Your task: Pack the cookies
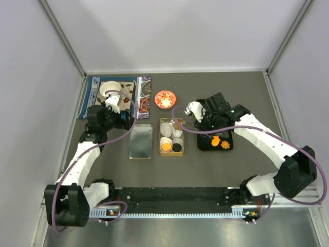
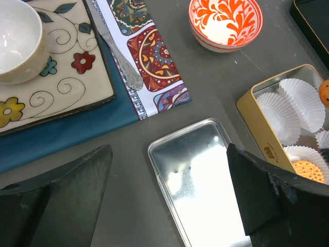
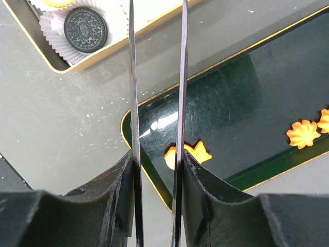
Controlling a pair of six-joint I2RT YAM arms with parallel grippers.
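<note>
Placement seems to be the step in hand. The right gripper is closed on thin metal tongs. Their blades stand a little apart and run out of the wrist view, so the tips are hidden. In the left wrist view an orange cookie shows above the paper cups in the gold tin; whether the tongs grip it cannot be told. A round orange cookie and a black cookie already sit in cups. A leaf cookie and two flower cookies wait on the black tray. To do this well, the tongs should go straight down into an empty cup and release only when low, without crushing the paper. The left gripper hangs wide open over the silver lid.
</note>
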